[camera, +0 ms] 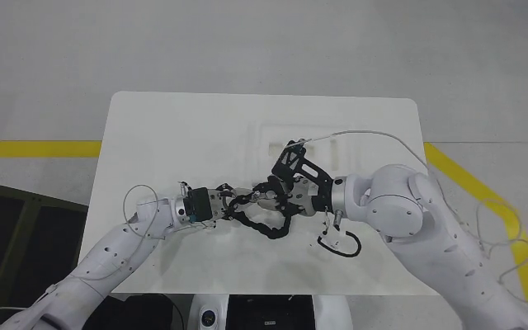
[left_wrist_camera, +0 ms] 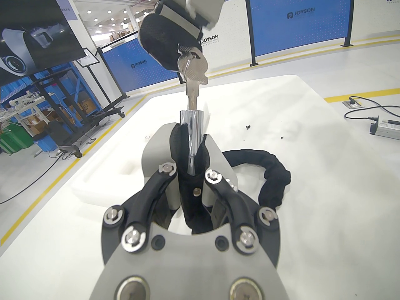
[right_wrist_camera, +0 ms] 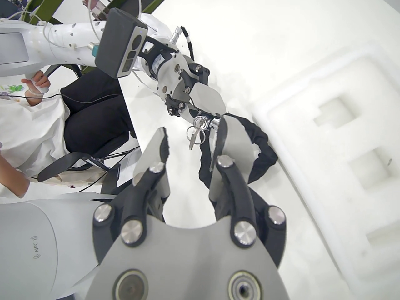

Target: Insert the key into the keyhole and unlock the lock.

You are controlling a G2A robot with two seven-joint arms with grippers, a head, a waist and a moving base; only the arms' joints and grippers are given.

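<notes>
While the left gripper (left_wrist_camera: 190, 145) stood clamped on the upright chrome lock cylinder (left_wrist_camera: 191, 132), its two black-padded fingers (left_wrist_camera: 179, 145) pressed against either side of the barrel, a silver metal key (left_wrist_camera: 193, 70) sat in the keyhole at the cylinder's top end. Part of the blade was sunk into the barrel and part showed bare between the barrel and the flat head, through which a thin wire ring was threaded. Just beyond the key, the right gripper (right_wrist_camera: 191, 138) met it from the opposite side with its jaws spread apart. One black cloth-covered pad (left_wrist_camera: 165, 42) lay against the key's head, while the other finger stood clear of it, so that the key was between the two fingers but not pinched. A black fabric-sleeved cable (left_wrist_camera: 275, 179) ran from the lock and curled in a loop beside the left gripper, over the white table (camera: 165, 132). From above, both grippers met nose to nose near the table's middle, towards its near edge. Farther back, on the far half of the table, lay a white foam tray (right_wrist_camera: 343, 126) moulded with several rectangular recesses, well apart from the lock and key.
</notes>
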